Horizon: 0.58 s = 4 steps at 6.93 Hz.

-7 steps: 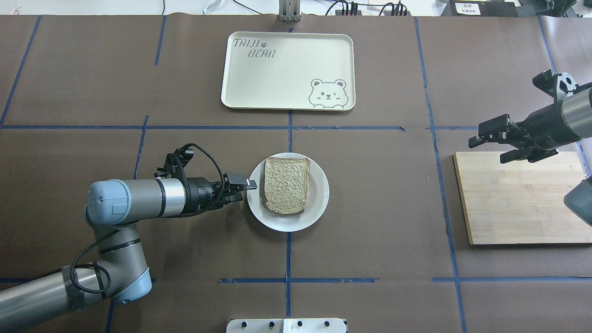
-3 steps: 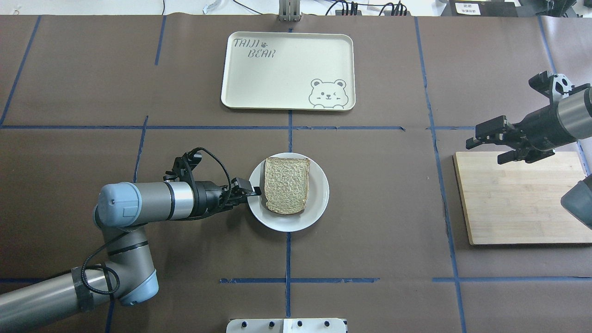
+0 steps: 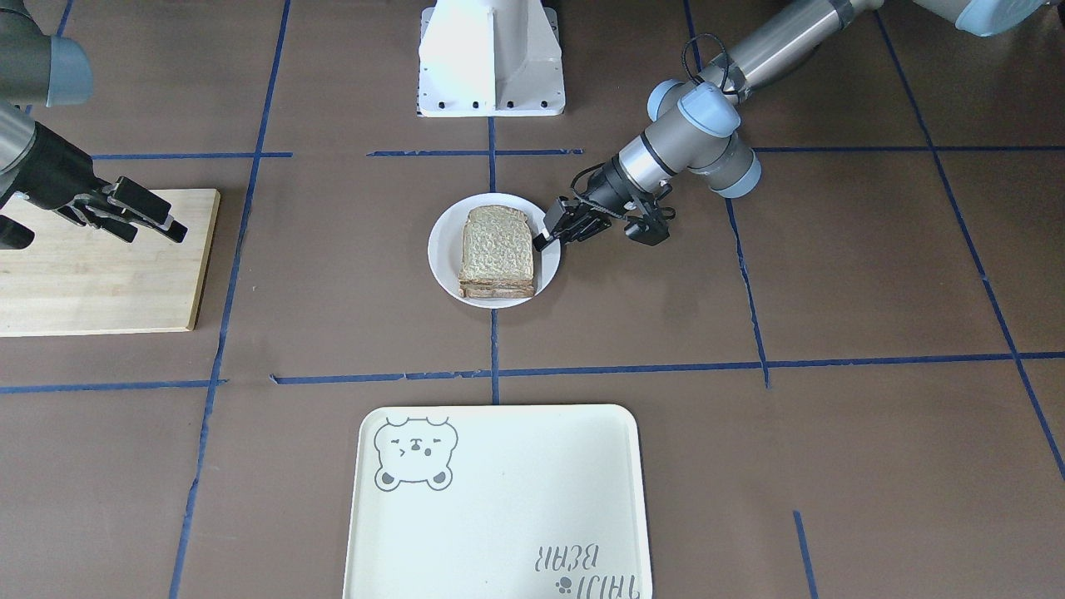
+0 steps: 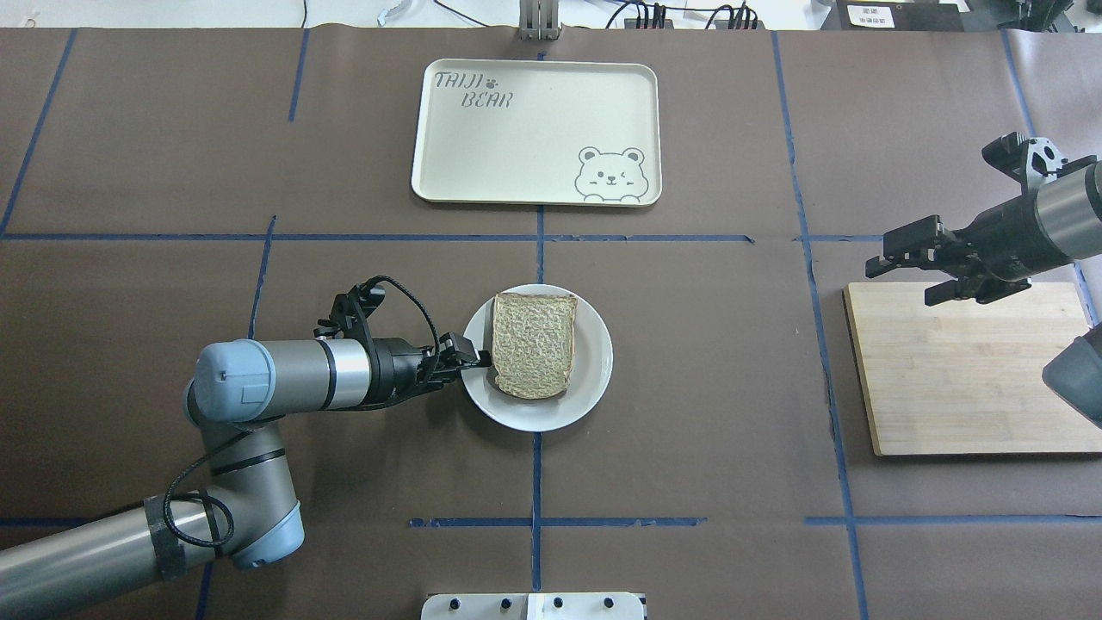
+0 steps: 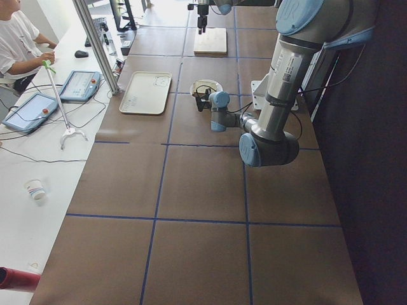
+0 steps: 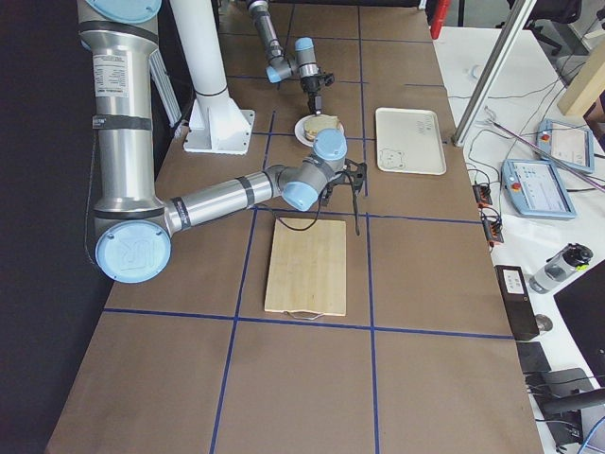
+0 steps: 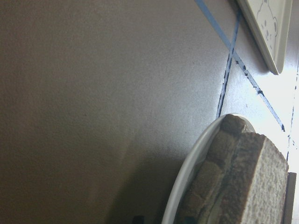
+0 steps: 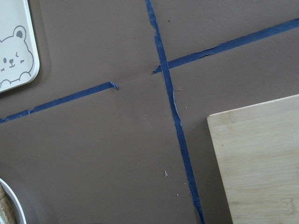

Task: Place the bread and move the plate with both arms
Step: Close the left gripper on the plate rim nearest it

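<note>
The bread [image 4: 534, 344] lies flat on the white plate [image 4: 594, 379] at the table's middle; its near edge looks layered in the front view [image 3: 497, 249]. My left gripper [image 4: 469, 357] lies low and tilted down at the plate's left rim, its upper finger over the rim and touching the bread's crust. It is closing. The left wrist view shows the rim [image 7: 187, 182] and the bread [image 7: 243, 186] very close. My right gripper [image 4: 900, 275] is open and empty, above the far left corner of the cutting board.
A cream bear tray [image 4: 534, 129] lies at the far side, behind the plate. A wooden cutting board [image 4: 973, 379] lies at the right. The white pedestal base [image 3: 491, 58] stands at the near edge. Blue tape lines cross the brown table cover.
My left gripper has moved right, from just outside the plate's rim to over the rim and against the bread. My right gripper has shifted slightly left.
</note>
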Tool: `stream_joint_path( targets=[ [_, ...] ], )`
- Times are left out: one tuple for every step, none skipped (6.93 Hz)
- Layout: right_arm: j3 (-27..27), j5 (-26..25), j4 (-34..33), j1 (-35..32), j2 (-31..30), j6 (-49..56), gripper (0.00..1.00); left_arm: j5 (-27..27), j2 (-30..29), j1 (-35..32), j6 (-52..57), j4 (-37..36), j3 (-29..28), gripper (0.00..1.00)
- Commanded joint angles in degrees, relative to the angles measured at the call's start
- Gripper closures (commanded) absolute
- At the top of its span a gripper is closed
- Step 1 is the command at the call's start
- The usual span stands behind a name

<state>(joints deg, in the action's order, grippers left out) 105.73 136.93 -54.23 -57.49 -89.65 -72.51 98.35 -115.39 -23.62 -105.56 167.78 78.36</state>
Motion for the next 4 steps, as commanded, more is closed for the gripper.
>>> stream_joint_path(
  targets=[
    [0.0, 0.0, 0.0, 0.0, 0.0, 0.0, 0.0, 0.0, -0.4, 0.3, -0.1, 0.0, 0.0, 0.66],
    [0.0, 0.0, 0.0, 0.0, -0.1, 0.0, 0.0, 0.0, -0.4, 0.5, -0.1, 0.2, 0.0, 0.71],
    [0.0, 0.0, 0.0, 0.0, -0.1, 0.0, 0.0, 0.0, -0.5, 0.5, -0.1, 0.2, 0.0, 0.78],
    [0.0, 0.0, 0.0, 0.0, -0.1, 0.0, 0.0, 0.0, -0.7, 0.4, -0.1, 0.3, 0.2, 0.85]
  ],
)
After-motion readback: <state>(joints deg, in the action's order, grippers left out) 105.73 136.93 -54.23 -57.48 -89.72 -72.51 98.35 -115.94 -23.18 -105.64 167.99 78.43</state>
